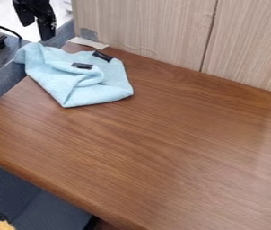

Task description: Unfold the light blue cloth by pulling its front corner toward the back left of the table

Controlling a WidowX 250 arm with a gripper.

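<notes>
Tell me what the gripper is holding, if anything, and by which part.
Nothing visible is held; the gripper hangs beyond the table at upper left, apart from the light blue cloth.

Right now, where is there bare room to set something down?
The table is bare right of and below the cloth in view, between the wood panels and the near edge. Crowded: upper-left corner, with bunched cloth, two black strips, and the gripper beyond.
</notes>
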